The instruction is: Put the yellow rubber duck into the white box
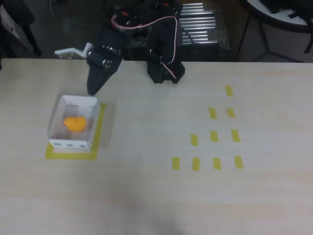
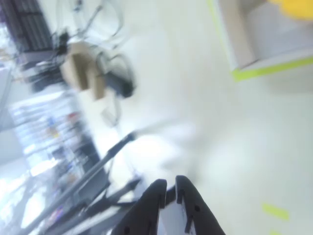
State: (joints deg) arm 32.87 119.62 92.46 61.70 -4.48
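Yellow rubber duck [image 1: 75, 123], a small rounded glossy toy, lay inside the white box [image 1: 57, 116], a low-walled rectangular cardboard tray with small blue marks on its near outer side. The box sat on a flat yellow tape rectangle [image 1: 97, 137] on the pale wood-grain table [image 1: 146, 196]. Just beyond the box's far wall hung the black plastic gripper [image 1: 93, 88], empty, its tapered tips pointing toward the box; in the wrist view its dark fingers [image 2: 151, 205] stood close together with only a narrow gap. Small yellow tape strips [image 1: 213, 136] lay well apart from the box.
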